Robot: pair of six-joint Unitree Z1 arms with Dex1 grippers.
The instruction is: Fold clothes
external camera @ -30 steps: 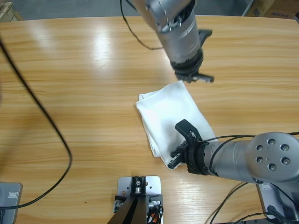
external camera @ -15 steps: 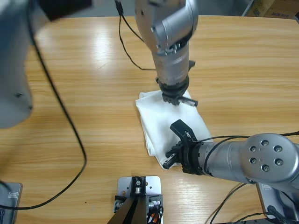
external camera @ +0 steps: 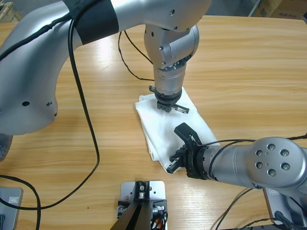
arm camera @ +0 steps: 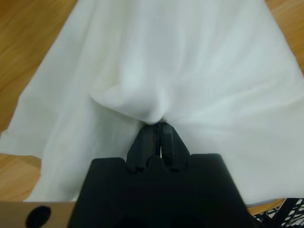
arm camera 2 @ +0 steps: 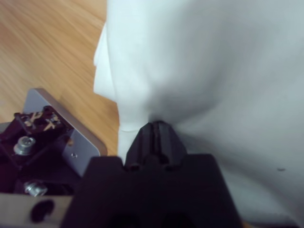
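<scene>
The T-shirt point(external camera: 168, 132) lies folded into a compact white bundle near the middle of the wooden worktop point(external camera: 249, 72), a little toward the near edge, its long side running on a slant from upper left to lower right in the high view. It is bunched rather than flat: soft creases run through the cloth, and doubled edges show along its lower left side. I can make out no lettering and no label on the faces that show.

My left gripper point(external camera: 169, 106) comes straight down onto the far end of the bundle. In my left wrist view my two black jaws are drawn close together with a puckered fold of the white cloth point(arm camera: 156, 102) pinched at their tips, the fabric spreading away from that pinch on all sides and the worktop's wood showing at the corners.

My right gripper point(external camera: 178, 162) reaches in low from the right at the bundle's near end, close to its lower corner. In my right wrist view the jaws are pressed together on a ridge of the shirt point(arm camera 2: 209, 71), which fills most of that view; wood shows at the upper left.

So I hold the shirt at both ends, one arm at each, the grippers near each other with the middle of the bundle between them.

A black cable point(external camera: 84, 120) trails in a long loop across the left part of the worktop, well apart from the shirt.
</scene>
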